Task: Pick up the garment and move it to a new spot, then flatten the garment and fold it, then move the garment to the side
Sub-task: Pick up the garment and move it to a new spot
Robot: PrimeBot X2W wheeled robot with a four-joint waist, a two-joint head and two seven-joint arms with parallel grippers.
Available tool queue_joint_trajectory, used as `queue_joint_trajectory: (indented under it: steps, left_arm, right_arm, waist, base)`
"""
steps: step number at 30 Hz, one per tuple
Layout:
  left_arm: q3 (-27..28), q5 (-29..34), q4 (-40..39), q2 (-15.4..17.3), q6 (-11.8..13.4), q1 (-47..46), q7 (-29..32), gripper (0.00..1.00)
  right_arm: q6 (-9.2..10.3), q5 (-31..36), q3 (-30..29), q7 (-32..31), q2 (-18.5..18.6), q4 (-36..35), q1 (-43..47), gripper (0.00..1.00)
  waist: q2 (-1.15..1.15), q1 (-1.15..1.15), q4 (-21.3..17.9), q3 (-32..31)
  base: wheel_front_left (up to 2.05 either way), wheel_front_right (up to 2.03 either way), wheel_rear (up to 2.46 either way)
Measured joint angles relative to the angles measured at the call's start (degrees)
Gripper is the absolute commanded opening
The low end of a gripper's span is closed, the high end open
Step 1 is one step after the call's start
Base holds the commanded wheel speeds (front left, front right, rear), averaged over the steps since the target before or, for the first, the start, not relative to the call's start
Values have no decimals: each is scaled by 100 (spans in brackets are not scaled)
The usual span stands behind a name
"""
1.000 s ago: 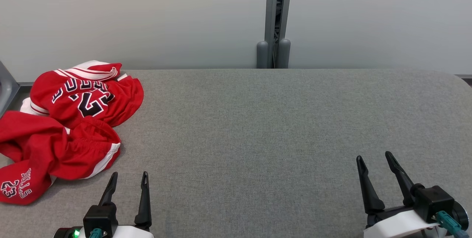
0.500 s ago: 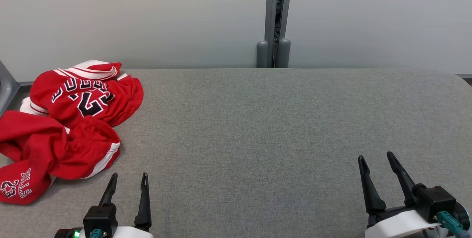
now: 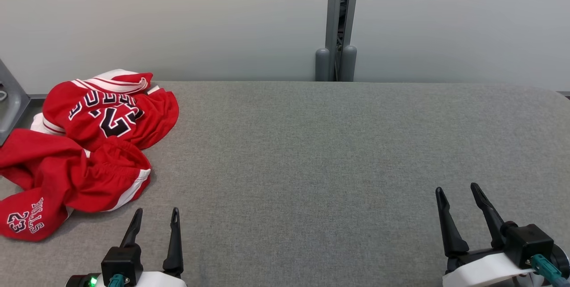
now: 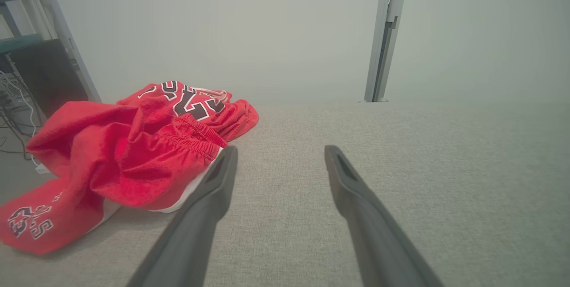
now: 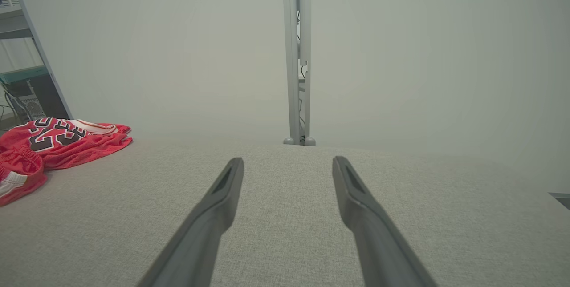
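Me: My left gripper (image 3: 157,211) sits low at seven o'clock on the table (image 3: 311,153). Its two fingers are spread wide, and nothing is between them.

Helper: Where is the garment?

Me: The garment (image 3: 89,144) is at nine o'clock, right by the table's left edge. It is a red heap with white stripes. From my left gripper it is up at ten o'clock, near but not touching. It is bunched up, but I can tell that it is two pieces, a jersey and shorts.

Helper: Why are the fingers wide?

Me: I think it is so they can go around a fold of cloth. Picking it up is not done yet, and the left gripper is the nearest.

Helper: And the middle?

Me: The gray middle looks like a good new spot, with room to lay the cloth flat. At twelve o'clock a gray post (image 3: 337,20) stands by the wall (image 3: 178,20), behind the table.

Helper: And the right side?

Me: My right gripper (image 3: 457,187) sits at five o'clock. Its fingers are spread too, and it holds nothing. It is far from the garment. I think it is parked there to keep the middle free.
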State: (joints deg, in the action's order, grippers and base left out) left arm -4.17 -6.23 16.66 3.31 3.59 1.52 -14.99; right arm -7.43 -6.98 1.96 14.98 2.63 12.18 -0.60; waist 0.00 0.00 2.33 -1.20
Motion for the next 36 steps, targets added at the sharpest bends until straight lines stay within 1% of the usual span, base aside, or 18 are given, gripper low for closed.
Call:
queue_joint_trajectory:
  steps: [7,9,14,24,29,32,36]
  left_arm:
    - [3,-10,-21,-2,0,-74,0,100]
    - [-10,-16,-29,-4,0,-87,0,100]
    - [-12,-22,-44,-4,2,-112,0,100]
    - [45,-36,-71,14,19,-114,-1,100]
    - [66,-78,-65,19,19,-109,0,100]
    - [97,-87,-86,21,19,-99,-1,100]
    - [133,-101,-81,63,15,-88,-1,100]
  right_arm:
    - [0,-13,-42,0,3,-9,8,100]
    - [0,-14,-71,1,4,-20,10,100]
    - [0,-25,-100,1,3,-56,19,100]
    - [-1,-67,-63,1,3,-68,13,100]
    - [-1,-66,-8,2,2,-66,1,100]
    - [-1,-65,8,1,2,-66,1,100]
    - [-1,-55,25,1,3,-75,2,100]
  waist:
    - [0,0,243,15]
    - [0,0,370,22]
    - [0,0,789,38]
    - [0,0,1779,50]
    - [0,0,2167,45]
    - [0,0,2296,38]
    - [0,0,2317,37]
  base:
    - [0,0,0]
    - [0,0,0]
    - [0,0,0]
    - [0,0,0]
    - [0,0,0]
    - [0,0,0]
    - [0,0,0]
